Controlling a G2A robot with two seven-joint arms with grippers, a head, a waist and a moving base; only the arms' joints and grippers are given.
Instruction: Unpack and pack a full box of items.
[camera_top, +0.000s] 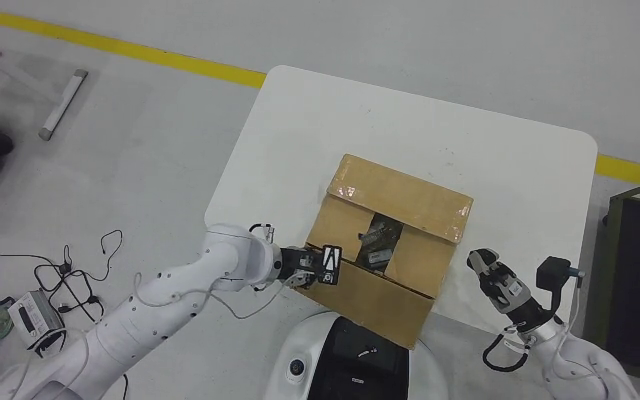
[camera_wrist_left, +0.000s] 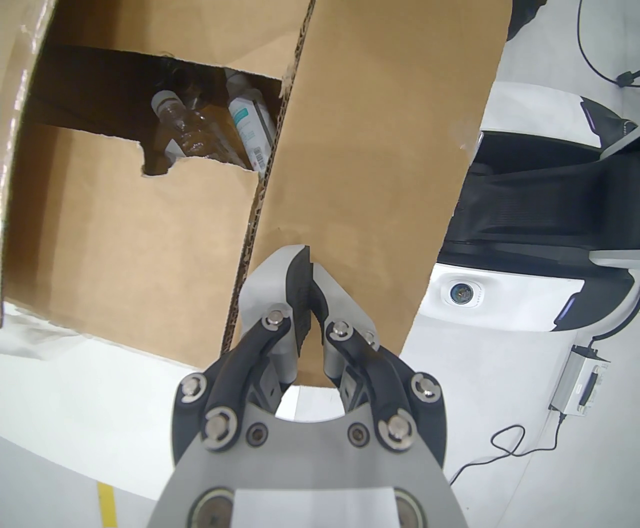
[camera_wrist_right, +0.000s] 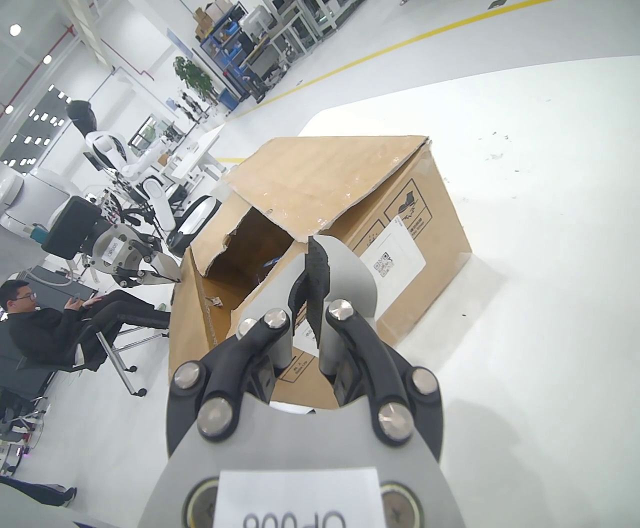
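Observation:
A brown cardboard box (camera_top: 395, 240) stands in the middle of the white table (camera_top: 300, 130), its top flaps partly closed with a torn gap in the centre. Through the gap I see a clear bottle (camera_wrist_left: 176, 116) and a white and teal carton (camera_wrist_left: 248, 126). My left gripper (camera_wrist_left: 310, 256) is shut with nothing in it, over the box's long flap (camera_wrist_left: 380, 165) nearest the robot, at its left end (camera_top: 338, 266). My right gripper (camera_wrist_right: 314, 250) is shut with nothing in it and hangs off the box's right side (camera_top: 480, 260), apart from it.
The table's far half and left side are bare. Cables (camera_top: 75, 275) lie on the floor to the left, and a yellow line (camera_top: 150, 55) runs across the floor behind the table. The left gripper (camera_wrist_right: 162, 270) appears at the box's left end in the right wrist view.

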